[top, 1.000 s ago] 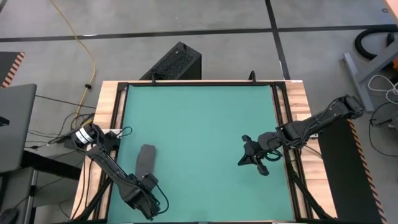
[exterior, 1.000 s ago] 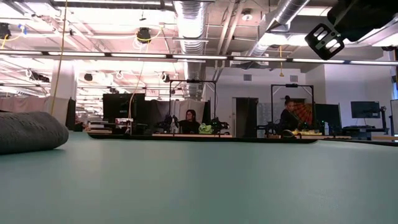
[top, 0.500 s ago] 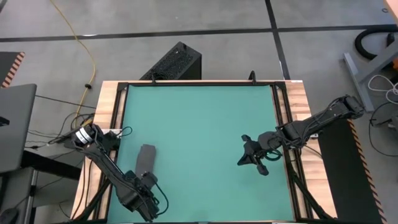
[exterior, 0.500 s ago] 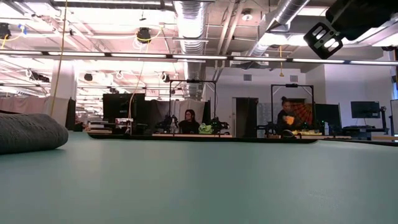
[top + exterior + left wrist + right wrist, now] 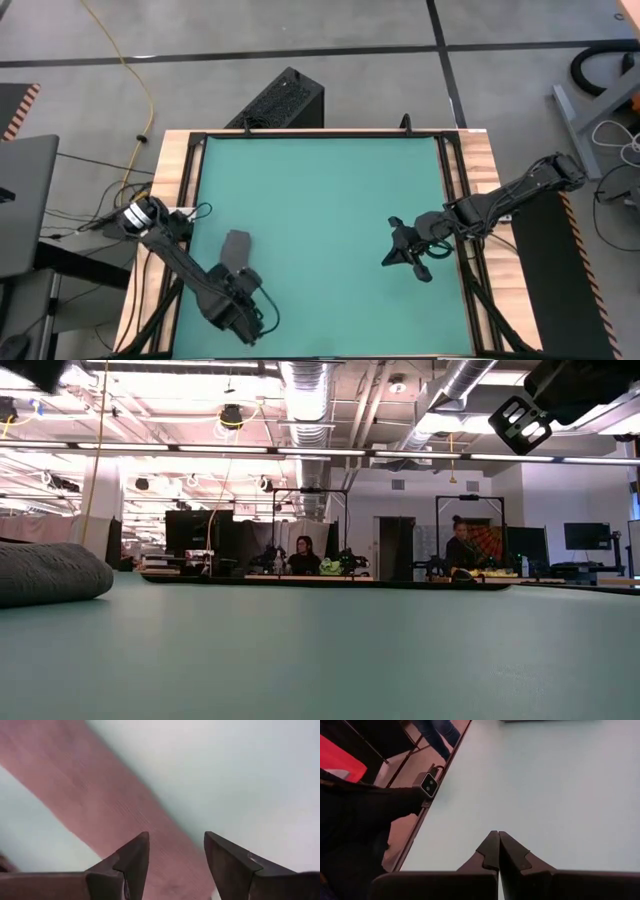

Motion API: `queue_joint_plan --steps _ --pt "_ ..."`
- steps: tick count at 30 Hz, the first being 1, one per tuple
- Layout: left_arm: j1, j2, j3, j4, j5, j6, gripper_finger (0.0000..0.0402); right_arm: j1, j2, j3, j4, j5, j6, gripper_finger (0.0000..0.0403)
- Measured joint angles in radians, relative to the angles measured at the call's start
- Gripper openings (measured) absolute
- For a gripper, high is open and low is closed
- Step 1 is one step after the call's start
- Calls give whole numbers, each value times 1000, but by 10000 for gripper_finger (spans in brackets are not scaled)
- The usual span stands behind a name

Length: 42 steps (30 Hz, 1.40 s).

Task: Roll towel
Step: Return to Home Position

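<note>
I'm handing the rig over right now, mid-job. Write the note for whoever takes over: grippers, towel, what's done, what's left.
Left gripper: jaws open, empty, over the teal mat's lower-left corner in the high view, close to one end of the towel.
Right gripper: jaws shut, empty, held above the mat's right part.
Towel: lies rolled on the mat's left side, free of both grippers.
Done: the roll.
Left: bring both arms to home.
</note>
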<state>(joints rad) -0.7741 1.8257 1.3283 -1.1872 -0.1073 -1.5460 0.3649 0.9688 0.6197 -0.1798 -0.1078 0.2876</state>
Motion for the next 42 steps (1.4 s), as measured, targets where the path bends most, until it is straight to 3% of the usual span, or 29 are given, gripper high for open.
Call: queue_joint_plan --steps 4,7,10,14,17,21,25,31,35,42 --pt "85 0 51 -181 -34 116 180 -9 0 0 -3 0 -30 21" --pt "146 -21 56 -188 -255 221 180 -37 -8 0 -4 0 -68 21" --pt "219 -81 29 -31 -479 404 180 -95 -37 0 -2 0 -125 21" --pt "335 -187 -65 260 -572 761 180 -201 -77 0 15 1 -176 21" --pt "415 -306 -147 455 -589 989 180 -271 -104 0 31 1 -184 21" --pt "453 -538 -301 673 -615 1173 180 -319 -159 -1 -20 3 -191 21" --pt "433 -819 -547 894 -628 1229 180 -351 -252 -55 -9 28 -168 21" --pt "421 -1225 -924 1217 -534 1263 180 -390 -405 -274 283 32 -97 21" --pt "420 -1467 -1045 1236 -457 1280 180 -418 -456 -401 456 32 -29 21" --pt "420 -1826 -1146 1108 -363 1353 180 -434 -488 -459 478 62 38 21"
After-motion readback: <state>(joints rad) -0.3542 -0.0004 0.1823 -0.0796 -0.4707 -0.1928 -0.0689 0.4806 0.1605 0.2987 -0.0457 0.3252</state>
